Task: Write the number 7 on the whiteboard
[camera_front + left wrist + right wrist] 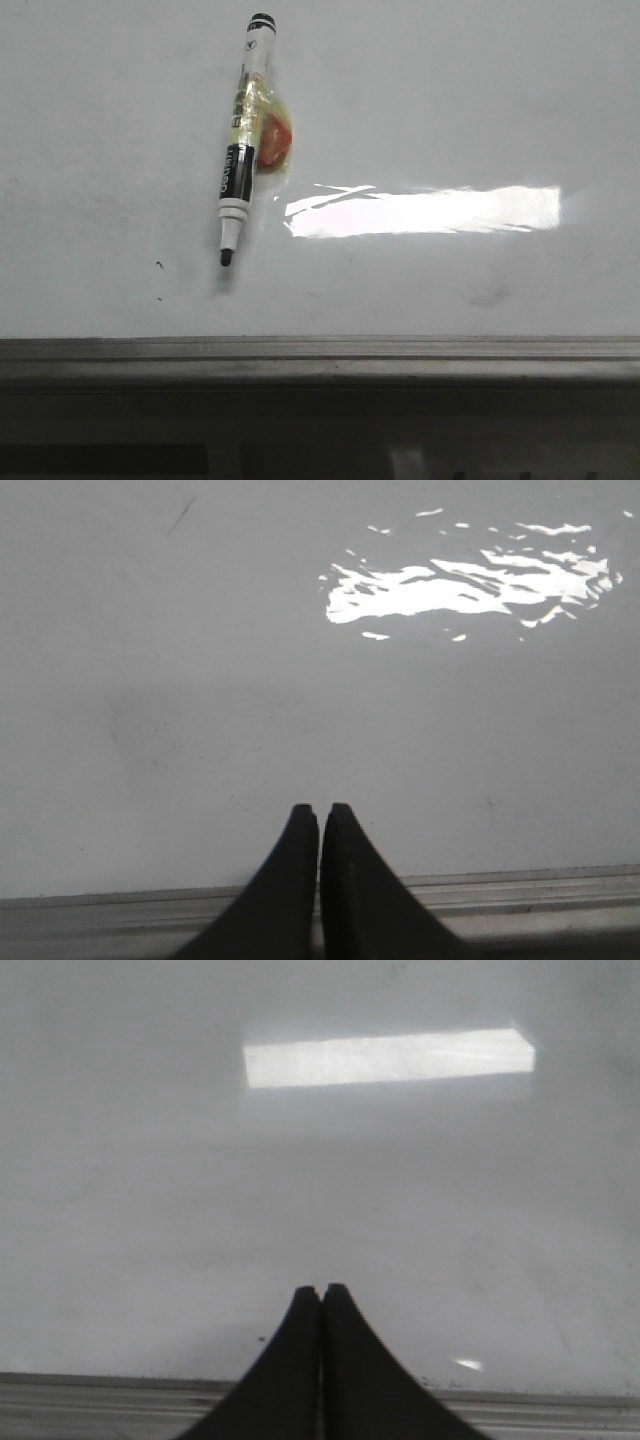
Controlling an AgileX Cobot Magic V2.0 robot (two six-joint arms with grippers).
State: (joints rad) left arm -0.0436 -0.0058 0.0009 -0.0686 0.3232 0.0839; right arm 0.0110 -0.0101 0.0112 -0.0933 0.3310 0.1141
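Over the near edge of the whiteboard [200,730] both arms hang low, each wrist camera looking across the white surface; the left gripper [320,815] has its two black fingers [295,880] pressed tip to tip with only a hairline seam between them, and nothing is held; the right gripper [321,1295] stands the same way, its fingers [350,1370] closed together and empty. Neither gripper shows in the front view. Both sets of fingertips sit just above the grey frame strip [320,350] that runs along the board's near edge, over bare white board; whether they touch the surface I cannot tell.

On the board, well apart from both grippers and seen only from the front, lies a marker [243,140]; its black cap end points away from the robot and its uncapped black tip [226,258] points toward the frame strip, the barrel slightly slanted; a yellowish and orange piece [272,135] is fixed to the barrel's right side. The board looks glossy and white, with a bright bar of reflected light [425,210], faint grey smudges and a couple of tiny black specks [159,265] left of the marker tip; no drawn 7 shows on it.
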